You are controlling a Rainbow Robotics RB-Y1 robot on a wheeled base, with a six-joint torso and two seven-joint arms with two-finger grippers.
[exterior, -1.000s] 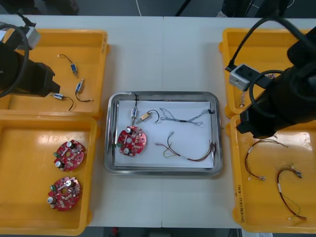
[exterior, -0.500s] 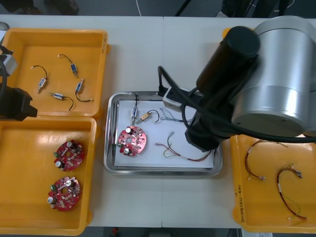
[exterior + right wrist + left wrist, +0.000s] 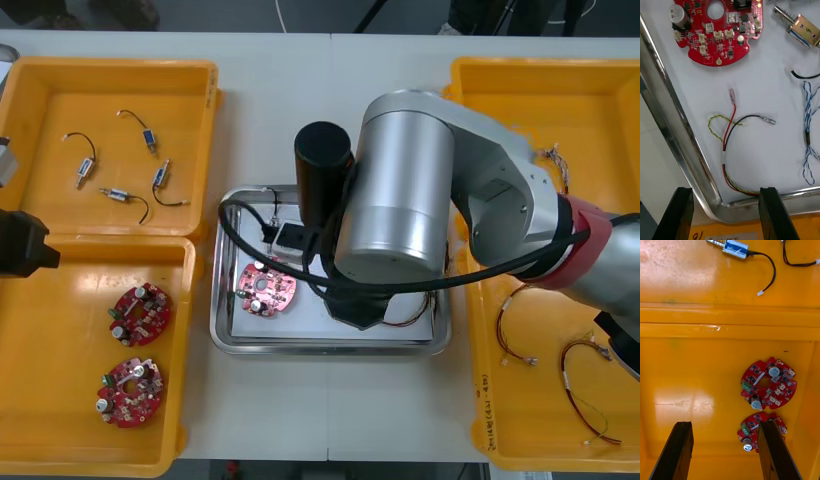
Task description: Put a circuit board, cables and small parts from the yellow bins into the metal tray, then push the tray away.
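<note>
Shows metal tray [image 3: 330, 348] loaded with circuit board [image 3: 715, 33], red and yellow cable [image 3: 729, 150], blue and white cable [image 3: 808, 123] and small metal part [image 3: 802, 28], right gripper [image 3: 725, 193] open and empty over its corner, left gripper [image 3: 725, 425] open above a yellow bin [image 3: 696, 371]; leaves, seemingly, only the push away.

Right arm [image 3: 400, 210] reaches over the bench's [image 3: 330, 110] middle, right claw [image 3: 724, 193] fingers apart; left claw [image 3: 724, 427] likewise spread, at the left edge.

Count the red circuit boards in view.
3. One circuit board lies in the metal tray; two more boards sit in the left near yellow bin. The right gripper hangs open over the tray; its arm may hide others.
</note>
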